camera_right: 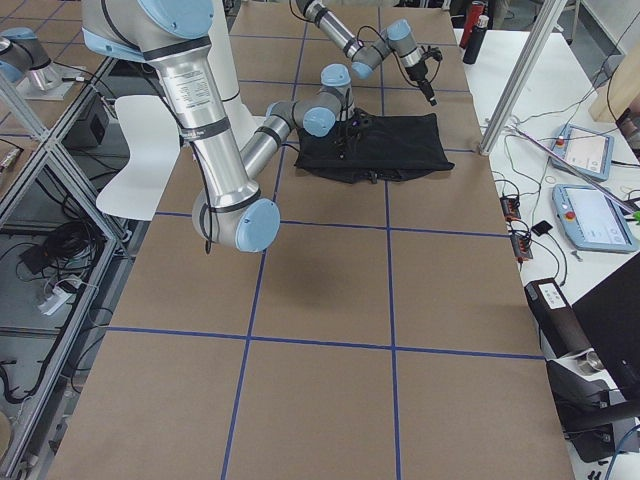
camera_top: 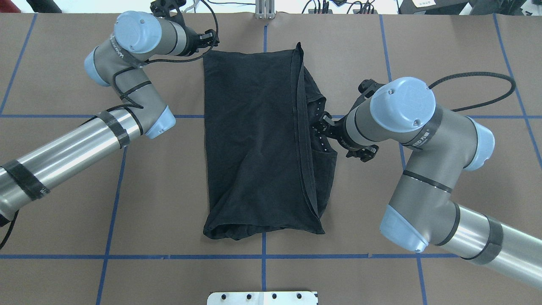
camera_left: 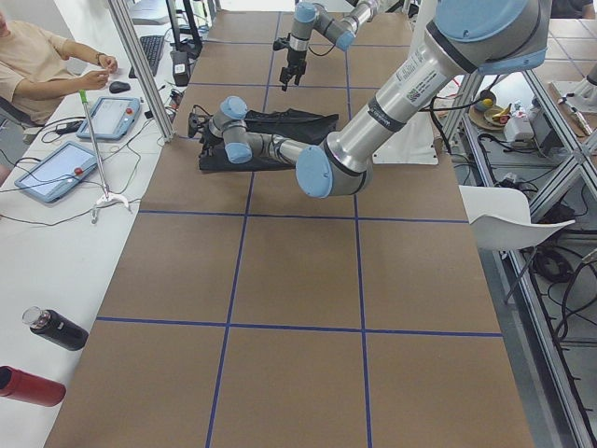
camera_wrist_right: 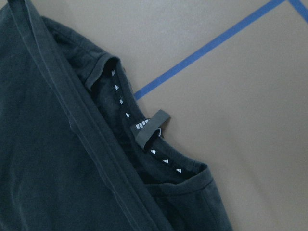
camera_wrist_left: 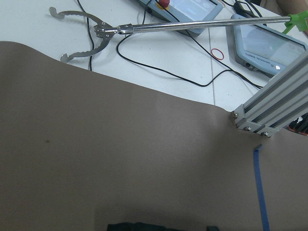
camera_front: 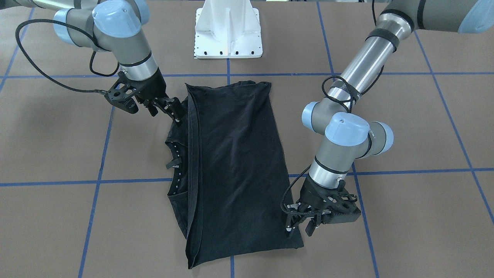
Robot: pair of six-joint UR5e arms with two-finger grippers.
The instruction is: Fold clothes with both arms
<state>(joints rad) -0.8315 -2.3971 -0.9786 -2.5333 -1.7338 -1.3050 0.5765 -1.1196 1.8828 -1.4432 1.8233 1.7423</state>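
One black T-shirt (camera_top: 254, 140). Two arms: left arm (camera_top: 63, 148), right arm (camera_top: 423, 182). One white pedestal (camera_front: 227, 31). Two teach pendants (camera_left: 107, 117) (camera_left: 47, 173). Two bottles (camera_left: 56, 329) (camera_left: 28, 385).

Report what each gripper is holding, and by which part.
Nothing appears held. The T-shirt lies folded on the table; the left gripper hangs over one corner and the right gripper beside the collar, both with fingers apart and empty.

Bare table (camera_top: 296, 275) lies between T-shirt (camera_top: 250, 140) and white pedestal (camera_top: 262, 298); left arm (camera_top: 127, 89) and right arm (camera_top: 402, 114) flank it.
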